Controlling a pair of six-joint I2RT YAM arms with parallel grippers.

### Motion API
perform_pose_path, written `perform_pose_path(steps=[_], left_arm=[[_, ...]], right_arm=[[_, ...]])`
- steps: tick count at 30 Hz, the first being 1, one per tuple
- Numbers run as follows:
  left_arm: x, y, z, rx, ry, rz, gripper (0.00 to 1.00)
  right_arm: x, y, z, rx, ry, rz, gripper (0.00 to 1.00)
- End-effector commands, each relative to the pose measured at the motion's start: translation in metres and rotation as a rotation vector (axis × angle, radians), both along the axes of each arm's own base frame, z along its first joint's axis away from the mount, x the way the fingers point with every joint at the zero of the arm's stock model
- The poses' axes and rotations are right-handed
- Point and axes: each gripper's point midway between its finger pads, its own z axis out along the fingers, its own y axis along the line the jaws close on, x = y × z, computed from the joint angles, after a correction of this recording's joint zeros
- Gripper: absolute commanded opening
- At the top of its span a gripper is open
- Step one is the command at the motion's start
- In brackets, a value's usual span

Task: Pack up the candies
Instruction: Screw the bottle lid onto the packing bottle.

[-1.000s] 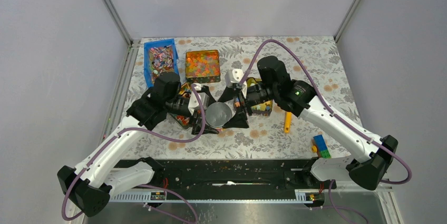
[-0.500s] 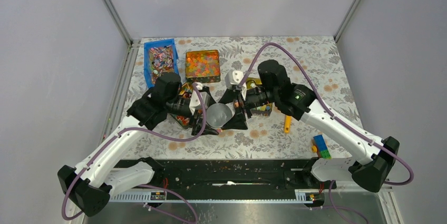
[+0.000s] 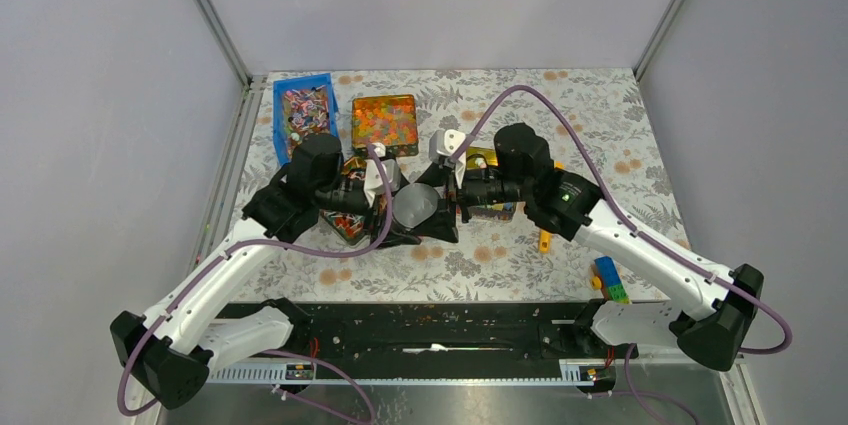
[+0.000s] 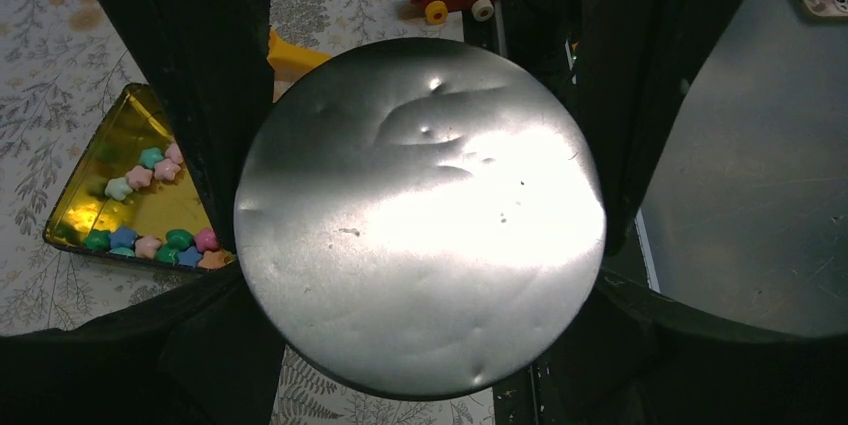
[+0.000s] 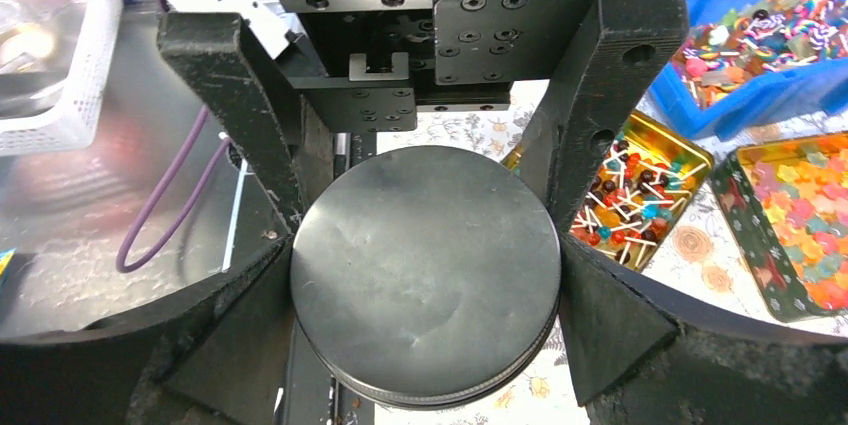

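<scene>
A round silver tin [image 3: 415, 205] hangs between my two grippers above the table's middle. My left gripper [image 3: 392, 213] is shut on its body, and the dented silver base [image 4: 420, 215] fills the left wrist view. My right gripper [image 3: 442, 211] is shut on its dark lid [image 5: 425, 300]. The candies [image 4: 150, 210], pastel star pieces, lie in a gold rectangular tray [image 4: 75, 215] on the table. In the top view that tray [image 3: 492, 207] is mostly hidden under my right arm.
A blue bin [image 3: 303, 113] of wrapped stick sweets and a tin of glossy orange pieces [image 3: 385, 125] stand at the back. A gold tin of lollipops [image 5: 640, 195] sits under my left arm. A toy brick car [image 3: 608, 277] and a yellow piece [image 3: 545, 235] lie right.
Both grippers have carried the tin a little farther from the near edge. The right arm has turned a little, and the tin has tipped more onto its side.
</scene>
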Motion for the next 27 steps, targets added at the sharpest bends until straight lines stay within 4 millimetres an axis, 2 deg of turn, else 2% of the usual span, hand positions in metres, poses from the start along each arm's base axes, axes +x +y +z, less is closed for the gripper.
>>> perform_pose_path(steps=[1,5,8,13,14,18,21,27], left_arm=[[0.029,-0.015,0.069,-0.182,-0.202,0.080,0.34],[0.035,-0.016,0.072,-0.194,-0.203,0.112,0.33],[0.038,-0.018,0.072,-0.197,-0.194,0.116,0.33],[0.037,-0.019,0.068,-0.190,-0.183,0.119,0.33],[0.037,-0.019,0.066,-0.185,-0.182,0.119,0.33],[0.034,-0.017,0.056,-0.155,-0.174,0.100,0.34],[0.030,-0.014,0.045,-0.114,-0.168,0.079,0.34],[0.016,-0.009,0.025,-0.043,-0.145,0.011,0.35]], right_arm=[[0.012,0.008,-0.045,-0.115,0.048,-0.126,0.26],[0.017,0.010,-0.049,-0.132,0.042,-0.175,0.26],[0.023,0.010,-0.051,-0.144,0.047,-0.212,0.35],[0.034,0.007,-0.049,-0.165,0.038,-0.271,0.61],[0.035,0.006,-0.047,-0.168,0.036,-0.280,0.72],[0.033,0.003,-0.040,-0.152,0.006,-0.268,0.98],[0.036,-0.008,-0.034,-0.135,-0.045,-0.280,1.00],[0.017,-0.025,-0.022,-0.089,-0.087,-0.164,0.99]])
